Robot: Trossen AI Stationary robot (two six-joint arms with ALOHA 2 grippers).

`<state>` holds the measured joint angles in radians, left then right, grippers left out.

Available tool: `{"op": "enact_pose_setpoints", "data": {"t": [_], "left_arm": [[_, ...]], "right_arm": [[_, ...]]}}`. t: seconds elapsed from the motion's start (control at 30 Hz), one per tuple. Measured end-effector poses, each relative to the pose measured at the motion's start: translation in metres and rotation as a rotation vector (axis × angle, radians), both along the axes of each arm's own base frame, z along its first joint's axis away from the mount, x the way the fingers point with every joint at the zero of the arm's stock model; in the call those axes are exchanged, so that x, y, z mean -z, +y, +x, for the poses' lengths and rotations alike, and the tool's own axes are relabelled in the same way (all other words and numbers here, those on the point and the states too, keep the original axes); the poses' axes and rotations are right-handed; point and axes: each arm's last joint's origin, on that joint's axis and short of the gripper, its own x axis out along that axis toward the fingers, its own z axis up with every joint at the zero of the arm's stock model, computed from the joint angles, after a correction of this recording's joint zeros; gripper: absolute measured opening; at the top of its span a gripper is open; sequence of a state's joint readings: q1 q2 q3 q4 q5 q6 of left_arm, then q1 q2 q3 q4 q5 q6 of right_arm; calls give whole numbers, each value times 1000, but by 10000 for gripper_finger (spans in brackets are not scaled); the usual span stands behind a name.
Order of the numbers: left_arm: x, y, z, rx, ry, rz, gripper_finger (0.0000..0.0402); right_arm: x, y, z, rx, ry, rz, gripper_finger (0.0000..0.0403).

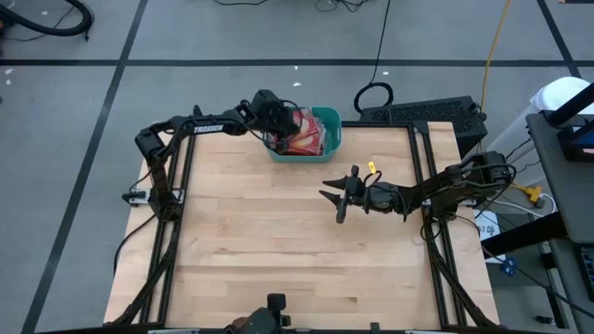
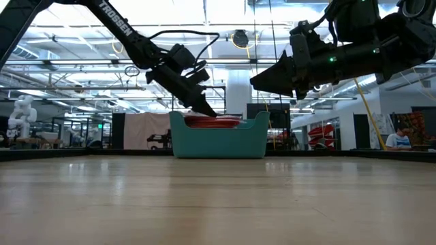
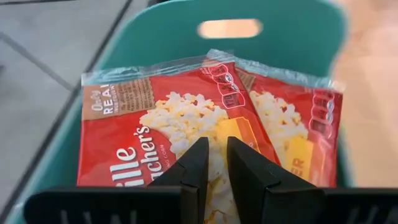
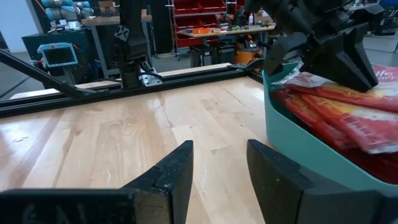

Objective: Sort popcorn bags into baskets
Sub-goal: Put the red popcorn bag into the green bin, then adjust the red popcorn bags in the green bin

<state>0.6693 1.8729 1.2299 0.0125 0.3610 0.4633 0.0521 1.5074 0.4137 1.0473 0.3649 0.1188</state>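
Observation:
The teal basket (image 1: pixel 331 124) stands at the table's far edge, filled with red popcorn bags (image 1: pixel 306 137). In the left wrist view two bags lie side by side on the pile, label up: one (image 3: pixel 143 118) under my fingers, another (image 3: pixel 298 124) beside it. My left gripper (image 3: pixel 212 155) reaches down into the basket (image 3: pixel 280 31), its tips at the top of the pile (image 2: pixel 218 120). My right gripper (image 1: pixel 333 204) hovers open above the bare table near the basket's right side, touching nothing; it also shows as my right gripper (image 4: pixel 221 155). My left gripper comes from above, slanting down from the table's left, onto the printed face of the top popcorn bag near its middle (image 3: pixel 186 124). Its fingers (image 3: pixel 193 162) stand almost together with a narrow slit between them. The bag lies flat on the pile. The fingers hide the exact contact.
The basket's near wall (image 4: pixel 292 143) rises just right of my right gripper's line of sight. Black frame rails (image 1: pixel 422 186) run along the table's left and right edges. The wooden tabletop (image 1: pixel 278 250) stretches toward the near edge. Cables and a large black case lie beyond the far edge.

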Motion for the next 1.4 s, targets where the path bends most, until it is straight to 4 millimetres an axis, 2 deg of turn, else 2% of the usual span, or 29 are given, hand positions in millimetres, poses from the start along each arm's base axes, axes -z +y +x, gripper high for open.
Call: {"op": "enact_pose_setpoints", "data": {"t": [0.27,0.5,0.63,0.77,0.9,1.0,1.1,1.4], "left_arm": [[-3,2,-2,-3,-24,-23,60],[-33,-7,-7,4,-90,5,60],[-41,-21,-8,106,-95,-56,60],[-29,-40,-2,202,-10,-133,60],[-16,-60,7,226,111,-88,60],[-14,-68,12,175,181,-3,60],[-14,-69,13,125,224,65,60],[-5,-65,5,129,251,31,60]], "right_arm": [[0,0,0,0,0,0,141],[0,0,0,0,4,0,141],[0,0,0,0,5,0,141],[0,0,0,1,5,0,141],[0,0,0,1,5,0,141],[0,0,0,1,5,0,141],[0,0,0,3,1,14,141],[1,0,0,4,-4,28,141]]}}
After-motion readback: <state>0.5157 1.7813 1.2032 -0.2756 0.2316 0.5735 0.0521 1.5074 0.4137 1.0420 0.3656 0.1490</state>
